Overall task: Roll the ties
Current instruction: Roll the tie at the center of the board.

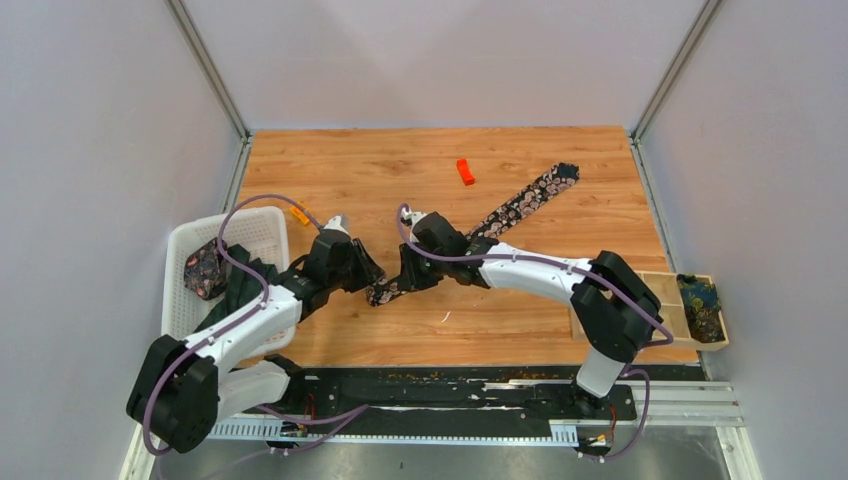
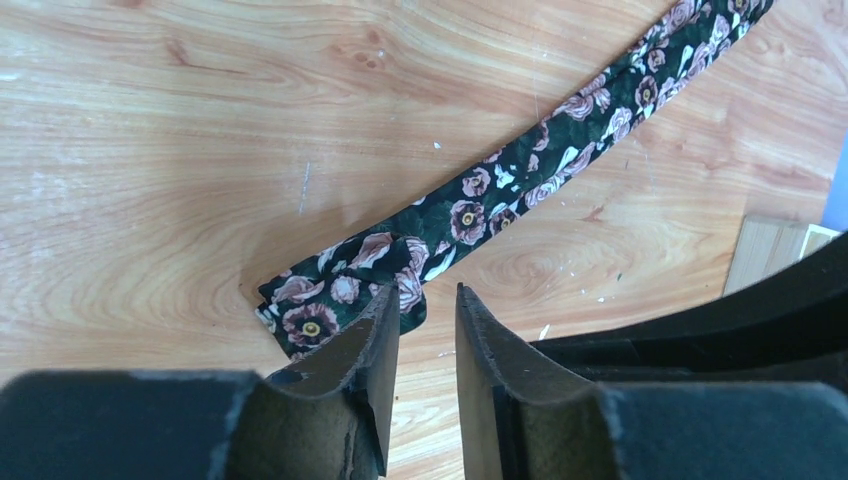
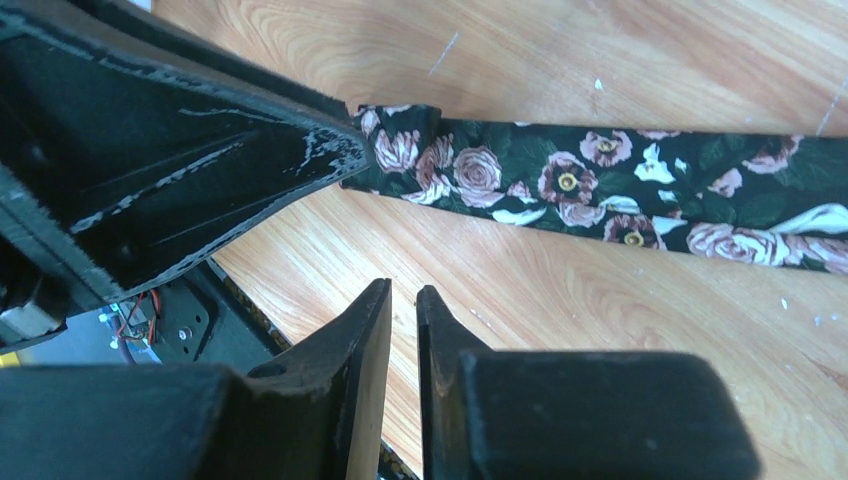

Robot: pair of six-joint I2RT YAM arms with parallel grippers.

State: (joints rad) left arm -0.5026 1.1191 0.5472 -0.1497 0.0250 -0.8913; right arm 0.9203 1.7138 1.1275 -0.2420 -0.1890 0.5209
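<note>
Floral tie (image 1: 500, 215) lies flat on the tabletop (image 1: 350, 170), its long axis running from a folded narrow end near centre out toward 2 o'clock. In your left wrist view that folded end (image 2: 345, 285) sits just ahead of the left fingers (image 2: 375, 330) at about 11 o'clock, below them and not touching. Left gripper (image 2: 425, 325) is narrowly parted and empty; right gripper (image 3: 403, 310) is almost closed, empty, with the strip lying crosswise at its 12 o'clock. Your left arm is nearer.

overhead rear view, wrist closeups share tie (image 2: 520, 190)
</note>
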